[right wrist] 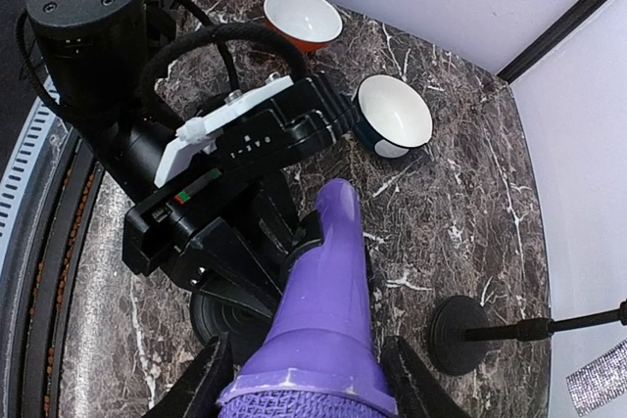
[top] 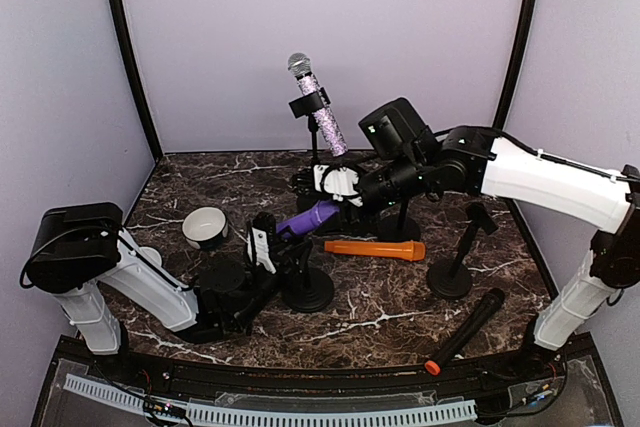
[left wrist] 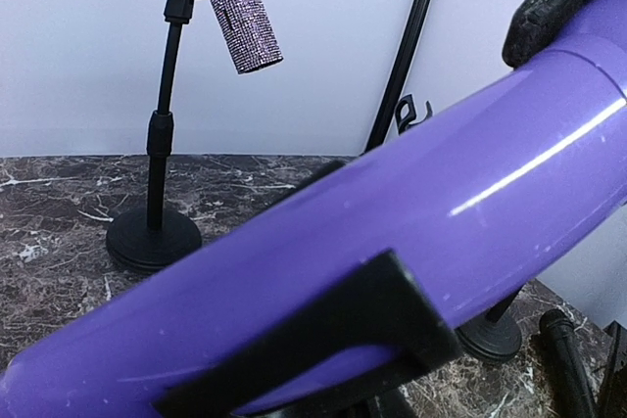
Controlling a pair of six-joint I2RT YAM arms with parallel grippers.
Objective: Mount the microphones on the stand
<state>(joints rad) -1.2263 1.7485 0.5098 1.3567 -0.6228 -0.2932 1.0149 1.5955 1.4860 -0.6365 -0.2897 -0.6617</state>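
Observation:
My right gripper [top: 343, 190] [right wrist: 312, 384] is shut on the head end of the purple microphone [top: 310, 215] [right wrist: 328, 291]. The microphone's tail slants down into the clip [left wrist: 392, 310] of the front stand [top: 305, 289] [right wrist: 220, 315]. My left gripper [top: 270, 250] [right wrist: 250, 242] is shut on that stand's neck just under the clip. The purple body [left wrist: 392, 212] fills the left wrist view. A glittery lilac microphone [top: 322, 112] [left wrist: 240, 7] sits clipped in the back stand [left wrist: 154, 237]. Flat on the table are an orange microphone [top: 375, 249] and a black one with an orange end [top: 465, 332].
Another stand [top: 450, 277] with a bare clip is at the right, and a fourth base [top: 400, 229] sits under my right arm. A white bowl [top: 205, 227] [right wrist: 394, 115] and a red-and-white bowl [right wrist: 304, 19] stand on the left of the marble table [top: 380, 312].

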